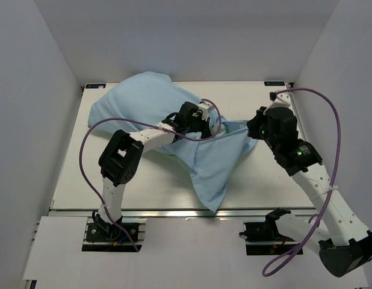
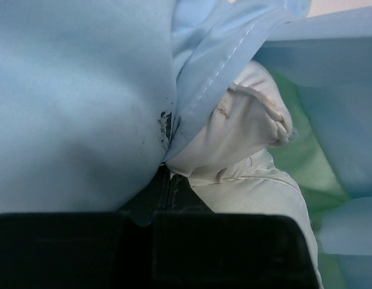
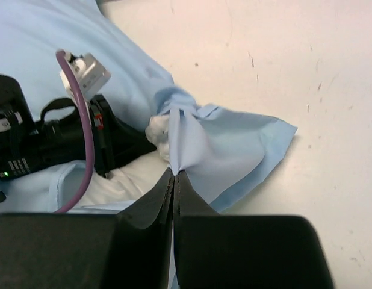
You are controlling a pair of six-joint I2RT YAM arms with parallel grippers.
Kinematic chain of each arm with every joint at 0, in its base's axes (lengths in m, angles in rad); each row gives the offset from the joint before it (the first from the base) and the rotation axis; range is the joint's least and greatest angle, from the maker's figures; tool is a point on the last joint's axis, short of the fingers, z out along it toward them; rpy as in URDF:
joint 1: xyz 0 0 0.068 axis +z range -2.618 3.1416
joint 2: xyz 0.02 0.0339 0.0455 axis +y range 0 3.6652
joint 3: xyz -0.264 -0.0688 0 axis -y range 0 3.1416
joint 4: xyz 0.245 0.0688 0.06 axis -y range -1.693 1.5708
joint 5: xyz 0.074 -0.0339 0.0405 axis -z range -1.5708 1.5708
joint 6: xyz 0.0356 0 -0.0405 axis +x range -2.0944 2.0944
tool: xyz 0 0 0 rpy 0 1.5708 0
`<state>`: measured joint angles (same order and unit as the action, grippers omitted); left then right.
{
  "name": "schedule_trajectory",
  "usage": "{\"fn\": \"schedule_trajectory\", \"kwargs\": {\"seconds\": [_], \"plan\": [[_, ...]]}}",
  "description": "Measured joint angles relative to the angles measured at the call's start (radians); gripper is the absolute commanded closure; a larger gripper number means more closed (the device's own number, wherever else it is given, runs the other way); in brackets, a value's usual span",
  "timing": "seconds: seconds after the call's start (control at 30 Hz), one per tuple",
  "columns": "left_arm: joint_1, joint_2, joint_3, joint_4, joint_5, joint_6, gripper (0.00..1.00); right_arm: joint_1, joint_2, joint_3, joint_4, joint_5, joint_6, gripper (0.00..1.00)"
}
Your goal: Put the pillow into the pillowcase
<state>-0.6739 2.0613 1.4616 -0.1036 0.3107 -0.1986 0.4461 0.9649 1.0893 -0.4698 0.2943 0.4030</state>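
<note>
Both arms at the cloth's opening, white corner showing.
The pillowcase (image 1: 144,99) lay across the tabletop (image 1: 276,174), plain lt-blue face up, bulging at the far-left end, with a flat tail running to the near edge at centre. R pincer (image 3: 174,177) had its fingers pressed together on a bunched fold of the blue cloth at the right-hand edge, and the cloth fanned out past the tips onto the tabletop. L pincer (image 1: 209,123) was buried in cloth mid-case. L wrist cam showed blue fabric, a hemmed edge, and a corner of the pillow (image 2: 240,132) poking out with green lining beside it. L fingers were together. In R wrist cam the white corner sat just beside R's grip pt.
</note>
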Motion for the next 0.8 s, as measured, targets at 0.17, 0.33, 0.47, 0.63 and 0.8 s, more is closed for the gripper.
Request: {"fn": "schedule_trajectory", "kwargs": {"seconds": [0.17, 0.33, 0.47, 0.63, 0.8], "plan": [[0.013, -0.034, -0.043, 0.028, 0.022, -0.020, 1.00, 0.004, 0.088, 0.137, -0.017, 0.005, -0.064, 1.00], [0.014, -0.070, -0.073, 0.028, 0.032, -0.023, 1.00, 0.008, 0.195, 0.262, -0.026, -0.012, -0.132, 1.00], [0.023, -0.106, -0.068, -0.004, 0.065, -0.025, 1.00, 0.004, 0.184, 0.226, 0.031, -0.147, -0.164, 1.00], [0.029, -0.169, -0.066, -0.063, 0.101, -0.021, 1.00, -0.013, 0.131, -0.014, 0.148, -0.430, -0.182, 0.46], [0.032, -0.225, -0.129, -0.072, 0.106, -0.016, 1.00, -0.020, 0.189, -0.151, 0.077, -0.544, -0.191, 0.38]]}}
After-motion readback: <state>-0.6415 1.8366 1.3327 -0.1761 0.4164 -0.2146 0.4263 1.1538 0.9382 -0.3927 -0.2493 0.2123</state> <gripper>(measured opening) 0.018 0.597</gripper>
